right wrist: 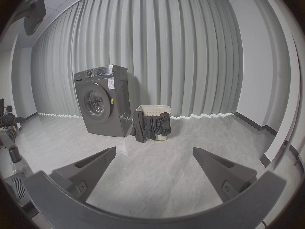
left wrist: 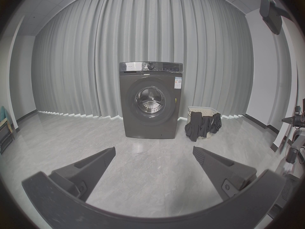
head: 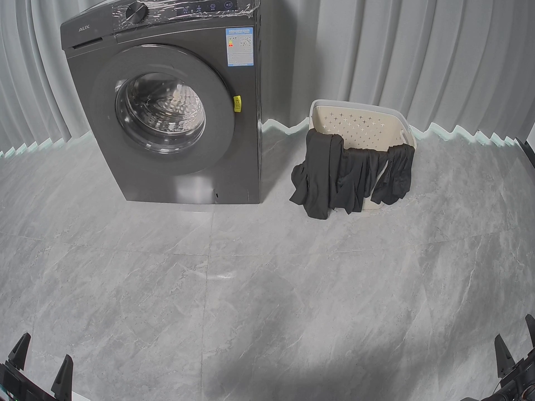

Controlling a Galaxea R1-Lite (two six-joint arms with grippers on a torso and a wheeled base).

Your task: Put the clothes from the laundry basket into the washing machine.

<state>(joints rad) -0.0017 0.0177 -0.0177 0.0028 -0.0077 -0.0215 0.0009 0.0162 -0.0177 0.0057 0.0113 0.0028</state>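
Left claw (head: pixel 43 357) low at the near left edge of the head view, fingers spread wide, nothing between them. In its wrist view the two dark fingers (left wrist: pixel 92 166) stand well apart over bare floor. Right claw (head: pixel 514 335) low at the near right edge, also wide and empty, and its wrist view shows the same wide gap between its fingers (right wrist: pixel 222 169). Both claws are well apart from the task's things.

Washing machine (head: pixel 167 112): dark grey front loader standing on the floor against the curtain. Its round door (head: pixel 160 111) looks shut, with the drum visible through the glass. Small yellow tag (head: pixel 237 103) on the door's right edge. Control knob (head: pixel 136 12) on the top panel, which has clear film (head: pixel 189 1) over it. Label sticker (head: pixel 239 46) at the upper right of the front.

Laundry basket (head: pixel 362 125): cream, perforated walls, on the floor to the right of the washing machine. It is near the machine but not touching, and its back sits close to the curtain.

Clothes (head: pixel 334 174): dark, black or charcoal, draped over the basket's front rim. They hang down the outside, the longest part at the left corner reaching the floor. Another bunch hangs at the right front corner. Cannot tell how many pieces, or if more lie inside.

Floor (head: pixel 278 285): grey marbled tile, glossy, open stretch between the claws and the machine. Curtain (head: pixel 418 45): pale, pleated, full height along the back wall.
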